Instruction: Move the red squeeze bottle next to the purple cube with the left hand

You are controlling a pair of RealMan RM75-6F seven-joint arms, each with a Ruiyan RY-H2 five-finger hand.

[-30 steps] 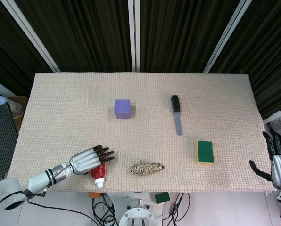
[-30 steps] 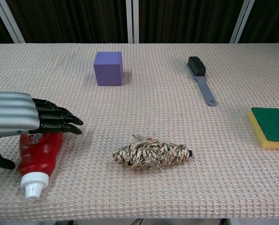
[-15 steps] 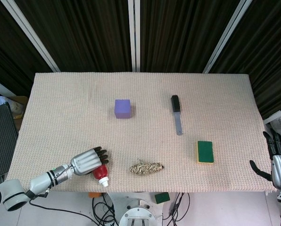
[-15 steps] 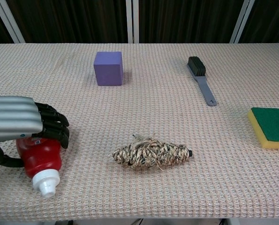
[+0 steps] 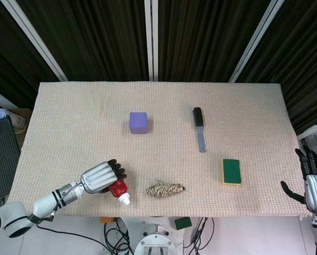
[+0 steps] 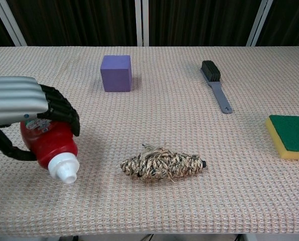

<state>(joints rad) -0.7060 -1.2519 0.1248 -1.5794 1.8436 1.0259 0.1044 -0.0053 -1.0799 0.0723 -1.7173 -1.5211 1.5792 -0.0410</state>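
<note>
Left hand point(image 6: 26, 108) fingers point(image 6: 64, 113) curl round the glossy red squeeze bottle point(image 6: 51, 145).

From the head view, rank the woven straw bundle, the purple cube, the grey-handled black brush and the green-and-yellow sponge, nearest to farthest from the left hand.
Measured from the left hand, which grips the red squeeze bottle:
1. Woven straw bundle, just to its right near the front edge.
2. Purple cube, farther back.
3. Grey-handled black brush, back and right.
4. Green-and-yellow sponge, far right.
</note>
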